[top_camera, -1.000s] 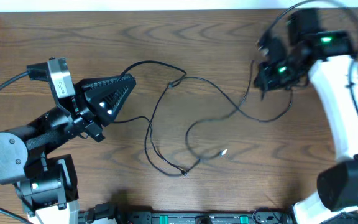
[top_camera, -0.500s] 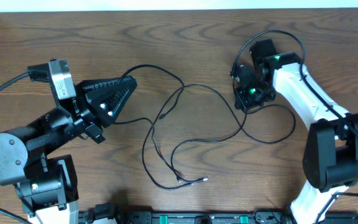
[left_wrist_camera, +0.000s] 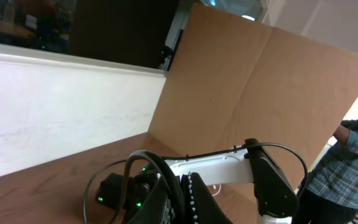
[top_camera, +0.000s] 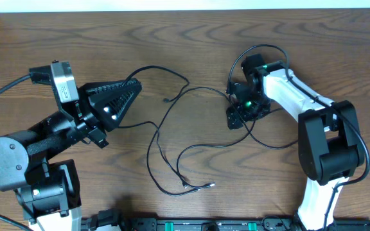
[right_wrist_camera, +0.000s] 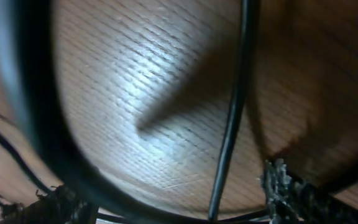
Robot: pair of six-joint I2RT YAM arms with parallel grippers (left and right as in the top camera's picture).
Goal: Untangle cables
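While the left gripper sits closed at centre-left, we judge the right gripper, jaws apart over one strand of the cables sprawled mid-frame, poised to grasp; next needs a single-strand pinch.

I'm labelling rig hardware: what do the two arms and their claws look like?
Left arm: black links, grey round joint, white base section. Right arm: white link, black joints, looping black lead. Left claw: black, ribbed, tapered. Right claw: black, green lights.
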